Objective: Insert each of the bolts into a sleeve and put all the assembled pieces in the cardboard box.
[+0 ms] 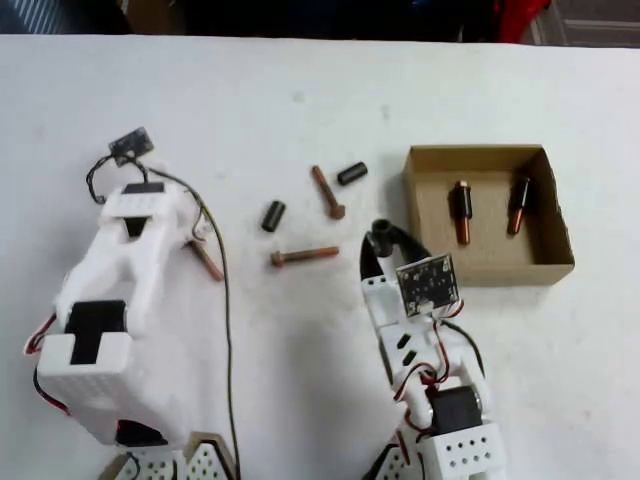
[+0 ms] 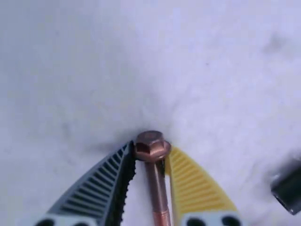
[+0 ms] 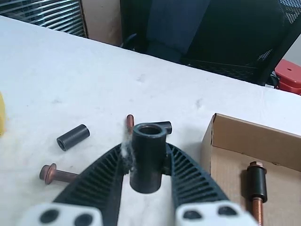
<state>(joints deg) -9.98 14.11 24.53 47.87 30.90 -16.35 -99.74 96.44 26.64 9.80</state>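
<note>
My left gripper (image 2: 150,149) is shut on a copper bolt (image 2: 155,188), head outward, low over the table; in the high view this bolt (image 1: 208,262) pokes out beside the left arm. My right gripper (image 3: 147,155) is shut on a black sleeve (image 3: 148,141) held upright, left of the cardboard box (image 1: 487,268). Two loose bolts (image 1: 327,192) (image 1: 305,256) and two loose sleeves (image 1: 352,173) (image 1: 273,216) lie between the arms. Inside the box lie two bolts with sleeves on them (image 1: 462,210) (image 1: 518,205).
A small circuit board (image 1: 130,146) with a cable is the wrist camera on the left arm. A black cable (image 1: 226,330) runs down the table beside that arm. Dark chairs and a red object stand past the far table edge (image 3: 197,70).
</note>
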